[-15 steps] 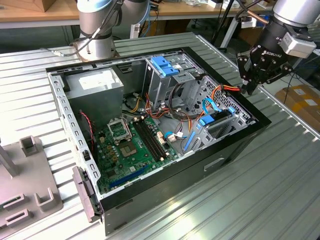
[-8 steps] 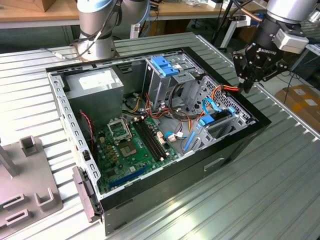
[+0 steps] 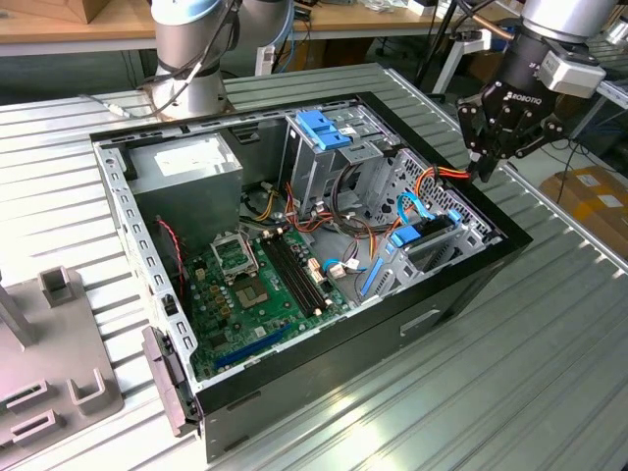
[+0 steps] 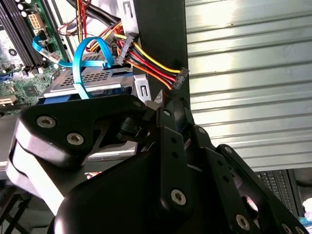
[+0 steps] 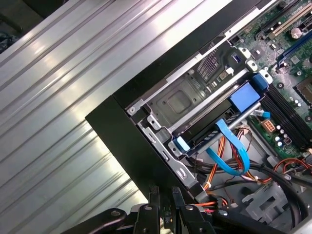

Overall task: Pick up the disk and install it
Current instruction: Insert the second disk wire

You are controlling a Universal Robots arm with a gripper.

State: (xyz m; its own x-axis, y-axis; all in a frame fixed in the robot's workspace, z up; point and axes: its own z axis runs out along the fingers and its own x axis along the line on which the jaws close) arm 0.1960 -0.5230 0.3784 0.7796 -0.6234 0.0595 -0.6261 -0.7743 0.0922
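While the grey-metal hard disk in its bright blue plastic bracket (image 4: 90,83) lies flat in its bay inside the case, just beyond and inward of your claw, the black two-fingered claw (image 4: 168,105) has its fingers drawn together on the small black power plug with yellow, red and orange wires (image 4: 181,78). You hold that plug up over the case edge, at the claw's tips, and it looks unplugged; the reason, on this showing, is that the disk sits home and the cabling is what remains. A flat light-blue data cable (image 4: 80,68) loops over the disk's top, a little farther from the claw than the plug. The open black steel computer case (image 4: 161,39) has one wall passing right under the claw. Beyond the disk, well away from the claw, lies the green motherboard (image 3: 255,285). The ribbed silver metal table (image 4: 234,73) spreads on the claw's outer side.
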